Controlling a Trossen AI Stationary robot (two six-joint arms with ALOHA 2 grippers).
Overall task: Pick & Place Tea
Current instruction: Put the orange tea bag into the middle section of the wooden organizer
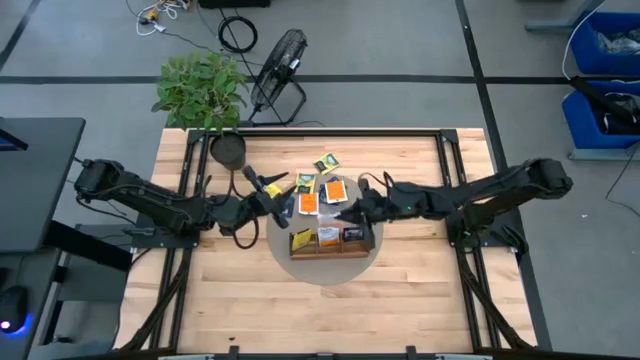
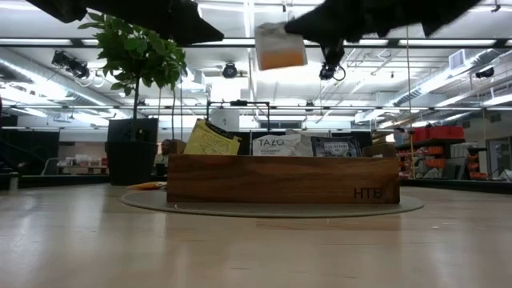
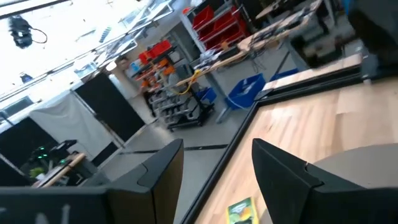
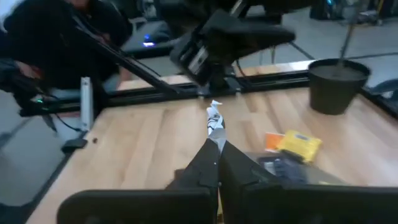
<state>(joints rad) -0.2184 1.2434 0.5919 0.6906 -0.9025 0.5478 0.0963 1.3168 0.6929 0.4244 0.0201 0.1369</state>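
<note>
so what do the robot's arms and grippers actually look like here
Both arms are dark, nearly black, built of slim jointed segments with bulkier housings at the shoulders, and black cables loop along them. The left gripper ends in two flat, wedge-shaped matte black fingers. The right gripper has the same black fingers, tapering to narrow tips. No markings are readable.

Square tea packets (image 1: 318,178), yellow, orange, green and white, lie scattered flat on the wooden table; others stand upright in the tray, and one orange-white packet (image 2: 280,46) hangs aloft.
</note>
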